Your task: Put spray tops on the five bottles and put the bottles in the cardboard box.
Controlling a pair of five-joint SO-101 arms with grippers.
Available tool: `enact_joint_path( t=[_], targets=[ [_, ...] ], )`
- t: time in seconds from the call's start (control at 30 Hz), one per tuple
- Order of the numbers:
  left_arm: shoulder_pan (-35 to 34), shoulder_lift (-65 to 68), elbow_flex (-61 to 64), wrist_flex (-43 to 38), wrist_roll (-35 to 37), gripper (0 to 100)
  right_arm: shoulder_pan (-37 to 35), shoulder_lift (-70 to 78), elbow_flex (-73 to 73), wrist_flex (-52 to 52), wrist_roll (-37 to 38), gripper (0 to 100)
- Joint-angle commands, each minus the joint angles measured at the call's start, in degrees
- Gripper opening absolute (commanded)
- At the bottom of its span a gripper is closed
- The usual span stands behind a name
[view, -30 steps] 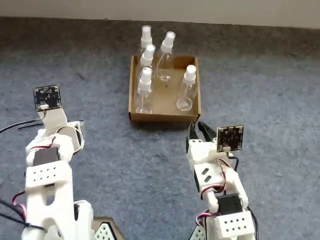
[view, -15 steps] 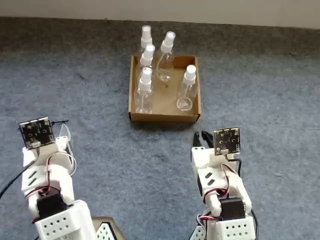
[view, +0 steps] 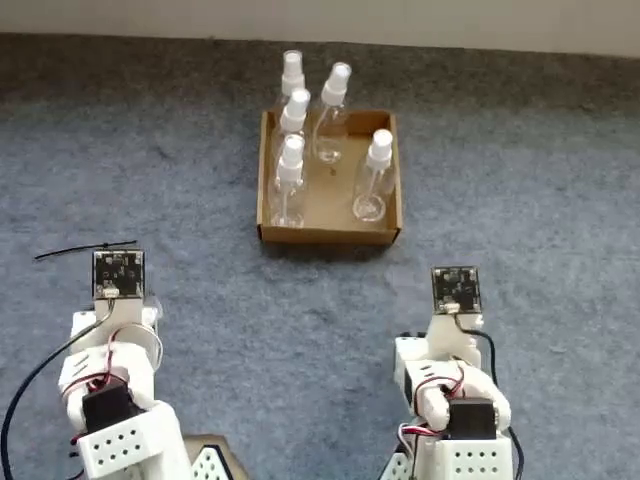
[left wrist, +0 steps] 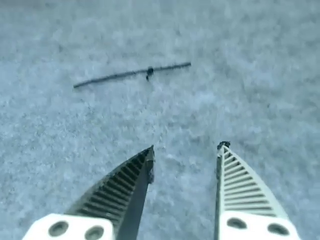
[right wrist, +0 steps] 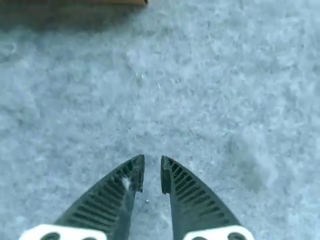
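As the box (view: 330,236) sits ahead, left fingers (left wrist: 125,185) gape empty, right fingers (right wrist: 190,195) nearly closed.

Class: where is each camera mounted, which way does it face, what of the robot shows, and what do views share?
High view: fixed above, looking down on the cardboard box of bottles; left arm and right arm at the near edge.
Left wrist view: on the left arm, facing carpet past the open left hand.
Right wrist view: on the right arm, facing carpet past the nearly shut right hand.
Shared: a black strand, high and left wrist; the cardboard box's edge, high and right wrist.
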Motion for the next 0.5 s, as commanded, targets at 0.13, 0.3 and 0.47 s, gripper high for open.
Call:
enact_joint_path(
  t=[0.13, 0.3, 0.47],
  targets=[
    [-0.57, -0.40, 1.36, 12.66, -0.44, 20, 0.75, -0.57, 8.40, 1.01, 0.44, 3.0],
    [-1.80, -0.75, 1.36, 13.27, -0.44, 16, 0.75, -0.57, 8.40, 1.01, 0.44, 3.0],
    [-5.67, -0.92, 1.36, 13.54, -0.44, 5, 0.75, -0.57, 8.40, 1.01, 0.44, 3.0]
  ],
)
